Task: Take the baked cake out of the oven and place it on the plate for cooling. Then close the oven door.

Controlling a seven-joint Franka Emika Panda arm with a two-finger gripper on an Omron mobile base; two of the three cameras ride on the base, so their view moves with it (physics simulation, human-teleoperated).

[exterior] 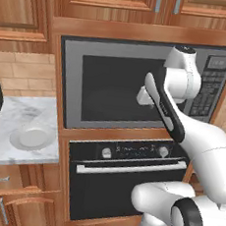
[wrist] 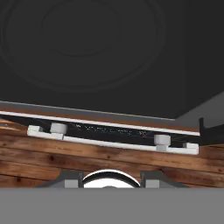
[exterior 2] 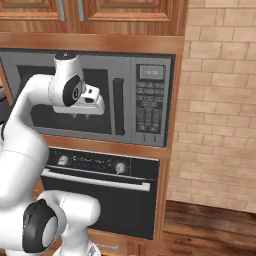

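Here, unreadable oven [exterior: 127,185] strip lettering.

Arm rises from the base, elbow folded, forearm reaching up and forward. Wrist bent so the hand points downward. Tool [exterior 2: 80,116] hangs empty below the wrist; finger tips [wrist: 70,178] stand apart, nothing between them.

Oven [exterior: 127,185] set directly below microwave [exterior: 117,88], door [exterior: 126,193] shut, handle [exterior: 131,167] just under knobs [exterior: 164,151]. Plate [exterior: 32,138] on counter [exterior: 7,123] left of oven. Cabinets [exterior: 122,0] above microwave. Brick wall [exterior 2: 220,100] right of both.
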